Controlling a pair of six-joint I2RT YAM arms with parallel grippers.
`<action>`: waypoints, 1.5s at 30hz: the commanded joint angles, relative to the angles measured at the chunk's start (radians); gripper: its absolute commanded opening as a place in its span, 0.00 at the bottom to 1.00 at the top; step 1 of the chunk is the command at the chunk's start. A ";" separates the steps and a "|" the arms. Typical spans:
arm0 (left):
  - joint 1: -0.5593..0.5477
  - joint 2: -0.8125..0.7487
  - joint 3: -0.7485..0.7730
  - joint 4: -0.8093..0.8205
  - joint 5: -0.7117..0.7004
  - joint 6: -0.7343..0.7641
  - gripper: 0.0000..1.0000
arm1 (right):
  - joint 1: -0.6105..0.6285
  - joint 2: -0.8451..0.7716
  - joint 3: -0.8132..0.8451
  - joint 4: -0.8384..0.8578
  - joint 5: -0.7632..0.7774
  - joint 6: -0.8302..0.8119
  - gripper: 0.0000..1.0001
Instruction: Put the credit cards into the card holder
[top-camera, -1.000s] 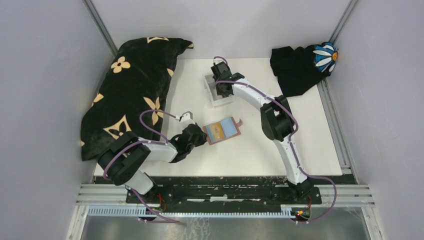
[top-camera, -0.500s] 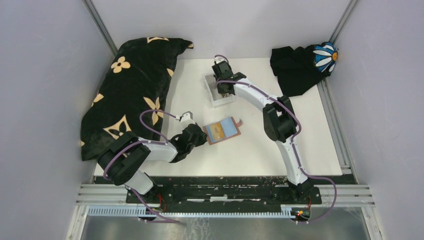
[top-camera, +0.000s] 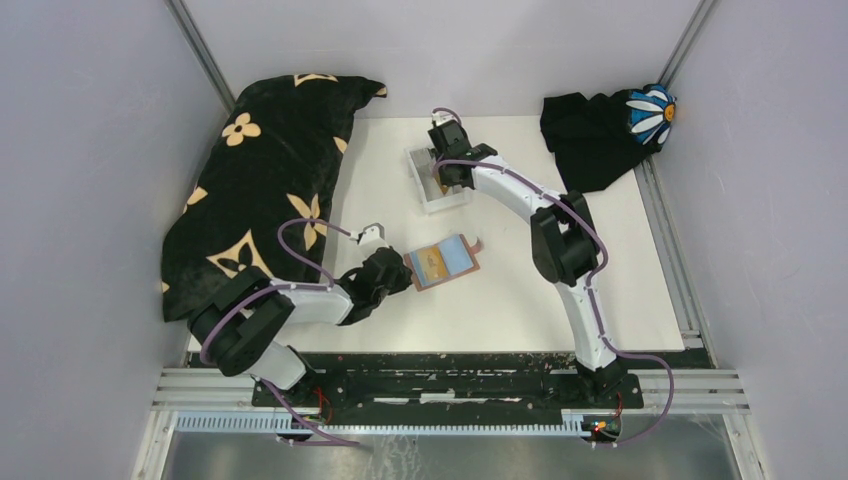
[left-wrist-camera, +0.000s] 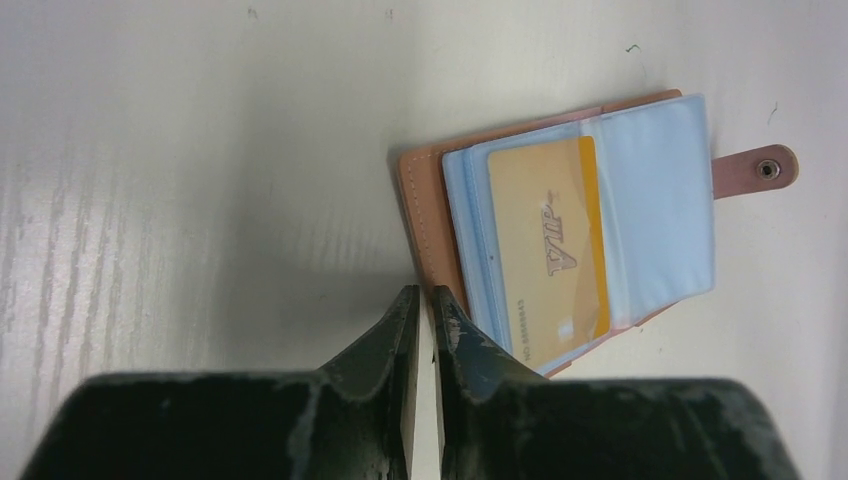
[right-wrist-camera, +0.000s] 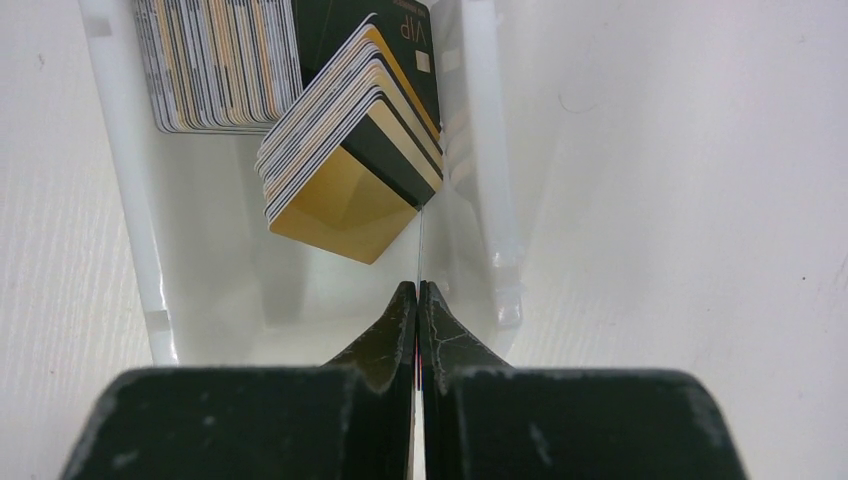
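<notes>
Two stacks of cards (right-wrist-camera: 350, 150) stand in the tray (right-wrist-camera: 120, 150): one packed at the end far from our right gripper (right-wrist-camera: 418, 288), one fanned and leaning with a gold face showing. That gripper hangs over the tray's near end. Its jaws are pressed together on what looks like one card (right-wrist-camera: 420, 240) seen edge-on, a thin line rising from the tips beside the tray's right wall.

The holder (top-camera: 445, 262) lies open on the table (top-camera: 520, 290), a small gap away from the tray, toward the arm bases and a little left of that gripper. Its long axis runs roughly left to right. Our left arm is the nearer one. The left gripper (left-wrist-camera: 425, 293) sits at the holder's left edge with its jaws down to a slit, seemingly nipping the leather, though we cannot be sure.

Clear sleeves (left-wrist-camera: 660, 200) fill the holder, and one gold card (left-wrist-camera: 548, 245) is already in. We judge the carry runs from tray to holder.
</notes>
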 joint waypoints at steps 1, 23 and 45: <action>-0.003 -0.036 -0.011 -0.150 -0.051 0.048 0.19 | 0.000 -0.115 -0.005 0.052 -0.006 -0.023 0.01; -0.002 -0.449 -0.079 -0.009 0.045 0.296 0.71 | -0.002 -0.625 -0.516 0.079 -0.404 0.022 0.01; -0.001 -0.462 -0.090 0.194 0.580 0.466 0.75 | -0.006 -0.964 -1.083 0.453 -0.958 0.370 0.01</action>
